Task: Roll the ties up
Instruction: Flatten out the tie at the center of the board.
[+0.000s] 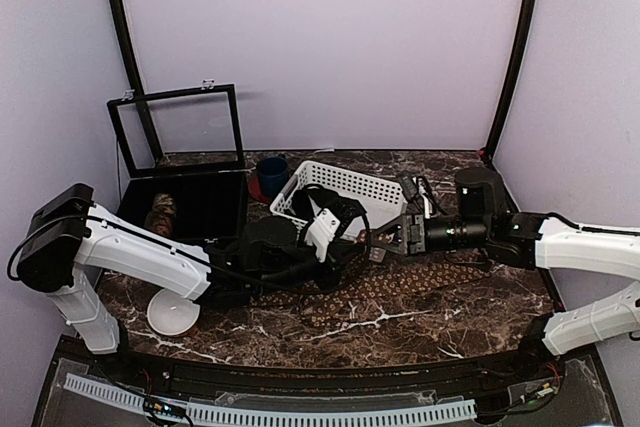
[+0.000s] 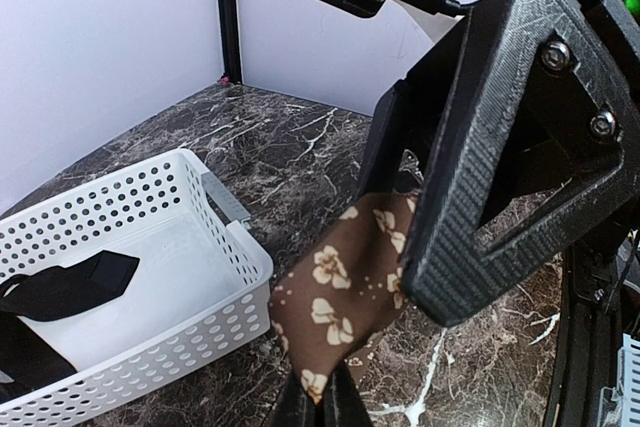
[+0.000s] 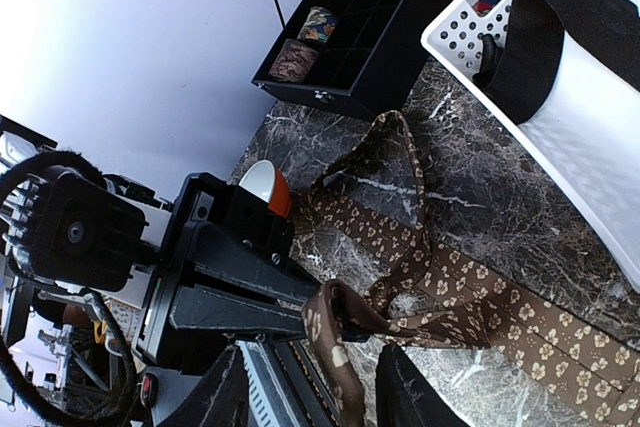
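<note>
Keeping the tie (image 2: 335, 297) taut just in front of the white basket (image 2: 200, 337) matters: the left gripper (image 2: 400, 222) is clamped on it; the right gripper (image 3: 312, 402) straddles a fold, whether biting I cannot tell. Wind evenly, edges aligned, tail trailing flat beside the basket.

Showing mostly dark brown, black and white.
Carrying tan blossoms on dark brown across the tie (image 2: 345, 287); threading white veins through the dark brown marble table (image 1: 430, 315); pairing a white, dot-perforated basket (image 2: 190, 332) with black cloth (image 2: 75, 282); setting a black box (image 1: 215, 205), blue cup (image 1: 271, 171) and white bowl (image 1: 172, 315) against pale lilac walls (image 1: 320, 37).
</note>
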`<state>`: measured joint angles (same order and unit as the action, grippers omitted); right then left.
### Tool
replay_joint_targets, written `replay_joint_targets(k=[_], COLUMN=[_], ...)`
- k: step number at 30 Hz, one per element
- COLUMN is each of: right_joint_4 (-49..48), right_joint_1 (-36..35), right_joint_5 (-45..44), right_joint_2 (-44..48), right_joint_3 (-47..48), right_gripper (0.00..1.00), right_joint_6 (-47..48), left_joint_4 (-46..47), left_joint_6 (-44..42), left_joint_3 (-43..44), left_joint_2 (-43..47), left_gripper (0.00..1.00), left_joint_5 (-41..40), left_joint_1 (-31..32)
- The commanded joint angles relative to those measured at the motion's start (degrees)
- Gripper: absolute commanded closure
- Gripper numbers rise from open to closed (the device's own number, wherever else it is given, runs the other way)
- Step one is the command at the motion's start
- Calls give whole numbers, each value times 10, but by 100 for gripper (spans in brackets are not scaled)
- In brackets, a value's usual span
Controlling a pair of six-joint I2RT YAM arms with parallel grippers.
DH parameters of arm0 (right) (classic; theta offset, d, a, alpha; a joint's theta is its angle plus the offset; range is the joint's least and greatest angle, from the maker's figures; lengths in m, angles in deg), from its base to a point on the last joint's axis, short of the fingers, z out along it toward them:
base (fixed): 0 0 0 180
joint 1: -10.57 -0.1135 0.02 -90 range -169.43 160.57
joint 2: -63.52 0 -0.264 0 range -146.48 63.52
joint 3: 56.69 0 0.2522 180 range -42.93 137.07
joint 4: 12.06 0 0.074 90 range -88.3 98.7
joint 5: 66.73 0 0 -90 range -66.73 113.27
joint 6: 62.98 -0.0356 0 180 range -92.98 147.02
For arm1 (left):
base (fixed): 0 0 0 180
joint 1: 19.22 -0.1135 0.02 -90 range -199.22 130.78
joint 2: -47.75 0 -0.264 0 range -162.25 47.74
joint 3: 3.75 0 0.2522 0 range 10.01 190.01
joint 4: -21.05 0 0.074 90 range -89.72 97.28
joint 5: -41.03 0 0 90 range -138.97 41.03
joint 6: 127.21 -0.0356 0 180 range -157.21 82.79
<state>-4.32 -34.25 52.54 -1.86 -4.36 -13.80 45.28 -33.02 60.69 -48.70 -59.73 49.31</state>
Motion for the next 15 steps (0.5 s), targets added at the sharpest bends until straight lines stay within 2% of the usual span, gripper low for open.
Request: replay_joint_targets(k=[1,15], right_joint_4=[-16,-11], right_joint_1=[2,2], right_joint_5=[-5,-5], right_joint_2=[7,8], right_joint_3=[15,16], right_gripper=[57,57], right_joint_6=[0,0], left_joint_4=[17,22], left_joint_6=[-1,0], left_joint_3=[13,18], left_joint_2=[10,3], left_gripper=[100,100], left_joint_5=[-1,6], left_joint_1=[3,2])
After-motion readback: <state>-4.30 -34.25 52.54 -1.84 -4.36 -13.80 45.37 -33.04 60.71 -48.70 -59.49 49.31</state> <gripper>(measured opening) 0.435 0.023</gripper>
